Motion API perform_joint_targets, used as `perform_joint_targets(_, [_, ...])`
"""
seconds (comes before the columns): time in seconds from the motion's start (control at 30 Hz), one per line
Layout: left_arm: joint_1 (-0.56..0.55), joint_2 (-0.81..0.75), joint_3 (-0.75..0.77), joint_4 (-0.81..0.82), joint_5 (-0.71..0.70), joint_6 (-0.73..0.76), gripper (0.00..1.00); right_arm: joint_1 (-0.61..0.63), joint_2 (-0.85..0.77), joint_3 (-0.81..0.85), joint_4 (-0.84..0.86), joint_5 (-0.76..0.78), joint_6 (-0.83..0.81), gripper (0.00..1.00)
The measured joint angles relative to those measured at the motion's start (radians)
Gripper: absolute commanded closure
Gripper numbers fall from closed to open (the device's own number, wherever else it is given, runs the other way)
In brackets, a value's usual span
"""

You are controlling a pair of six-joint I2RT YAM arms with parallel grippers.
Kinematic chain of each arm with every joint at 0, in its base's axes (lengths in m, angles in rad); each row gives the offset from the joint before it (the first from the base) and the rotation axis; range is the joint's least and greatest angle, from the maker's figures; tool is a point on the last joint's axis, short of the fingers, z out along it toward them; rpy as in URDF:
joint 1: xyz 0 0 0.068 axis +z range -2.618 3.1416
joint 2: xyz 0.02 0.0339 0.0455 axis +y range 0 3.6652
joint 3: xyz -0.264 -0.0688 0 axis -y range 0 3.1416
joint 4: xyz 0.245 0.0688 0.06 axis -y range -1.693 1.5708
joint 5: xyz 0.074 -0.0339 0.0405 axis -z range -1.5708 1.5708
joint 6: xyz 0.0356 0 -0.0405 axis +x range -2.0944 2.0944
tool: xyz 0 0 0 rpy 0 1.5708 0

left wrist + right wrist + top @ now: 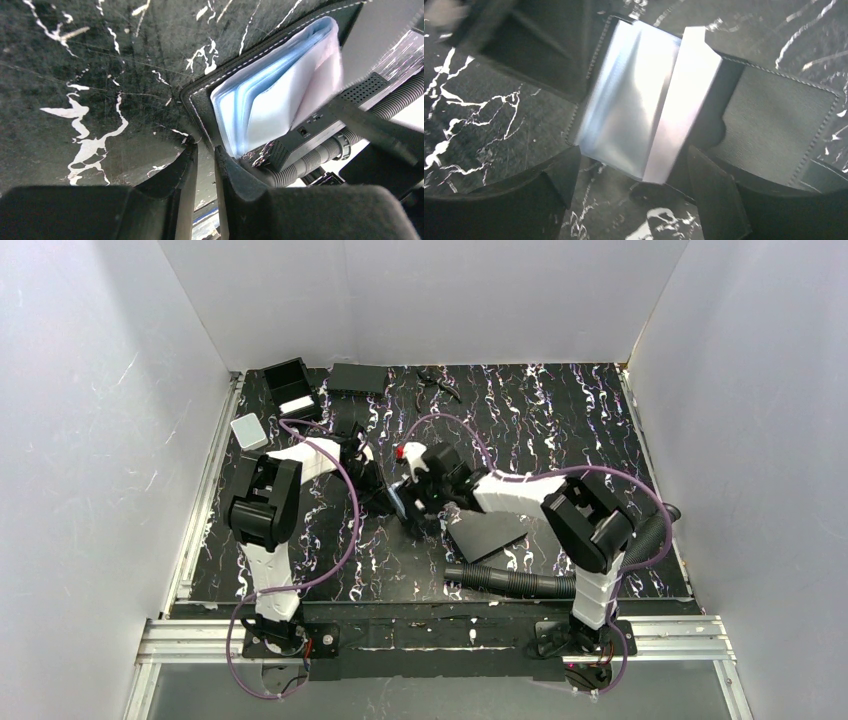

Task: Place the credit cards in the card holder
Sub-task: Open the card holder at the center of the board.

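Observation:
The black stitched card holder (197, 107) lies open on the marbled table, and pale-blue plastic sleeves (280, 85) stand fanned inside it. My left gripper (205, 149) is nearly shut, and the holder's stitched edge runs in between its fingertips. In the right wrist view the sleeves (644, 105) rise from the holder (779, 125). My right gripper (634, 150) is open wide, one finger on each side of the sleeves' near end, not touching them. From above, both grippers meet at the holder (403, 502) mid-table, which they mostly hide.
A matte black flat sheet (488, 532) lies right of the holder, with a ribbed black hose (510, 582) in front of it. Black boxes (290, 385) and a small grey box (248, 430) stand at the back left. White walls enclose the table.

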Motion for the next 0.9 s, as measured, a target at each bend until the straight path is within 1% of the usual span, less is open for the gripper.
perform_joint_targets(0.1, [0.001, 0.016, 0.019, -0.019, 0.005, -0.001, 0.82, 0.076, -0.013, -0.046, 0.074, 0.122, -0.049, 0.07])
perform_joint_targets(0.2, [0.003, 0.029, 0.035, -0.037, 0.01, -0.001, 0.82, 0.108, -0.012, -0.058, 0.101, 0.2, -0.078, 0.06])
perform_joint_targets(0.27, [0.004, 0.036, 0.042, -0.045, 0.013, -0.001, 0.82, 0.108, -0.011, -0.058, 0.117, 0.235, -0.091, 0.06])
perform_joint_targets(0.4, [0.006, 0.044, 0.047, -0.05, 0.027, -0.003, 0.82, 0.108, 0.011, -0.056, 0.153, 0.3, -0.096, 0.11])
perform_joint_targets(0.43, [0.006, 0.045, 0.047, -0.05, 0.026, -0.003, 0.82, 0.109, 0.015, -0.055, 0.158, 0.312, -0.093, 0.14])
perform_joint_targets(0.53, [0.006, 0.045, 0.048, -0.051, 0.026, -0.003, 0.82, 0.112, 0.027, -0.043, 0.164, 0.355, -0.058, 0.29])
perform_joint_targets(0.6, [0.006, 0.045, 0.049, -0.054, 0.026, -0.003, 0.82, 0.112, 0.028, -0.042, 0.164, 0.354, -0.041, 0.42])
perform_joint_targets(0.63, [0.006, 0.045, 0.049, -0.054, 0.026, -0.003, 0.82, 0.106, 0.028, -0.043, 0.166, 0.343, -0.021, 0.47])
perform_joint_targets(0.73, [0.006, 0.044, 0.049, -0.056, 0.025, 0.001, 0.8, 0.067, 0.026, -0.056, 0.202, 0.286, 0.047, 0.58])
perform_joint_targets(0.83, [0.005, 0.04, 0.05, -0.058, 0.02, 0.006, 0.77, 0.011, 0.023, -0.079, 0.252, 0.202, 0.122, 0.7])
perform_joint_targets(0.87, [0.005, 0.037, 0.05, -0.058, 0.015, 0.009, 0.75, -0.005, 0.022, -0.087, 0.27, 0.174, 0.146, 0.74])
perform_joint_targets(0.9, [0.004, 0.032, 0.05, -0.058, 0.008, 0.013, 0.73, -0.022, 0.022, -0.097, 0.289, 0.145, 0.171, 0.75])
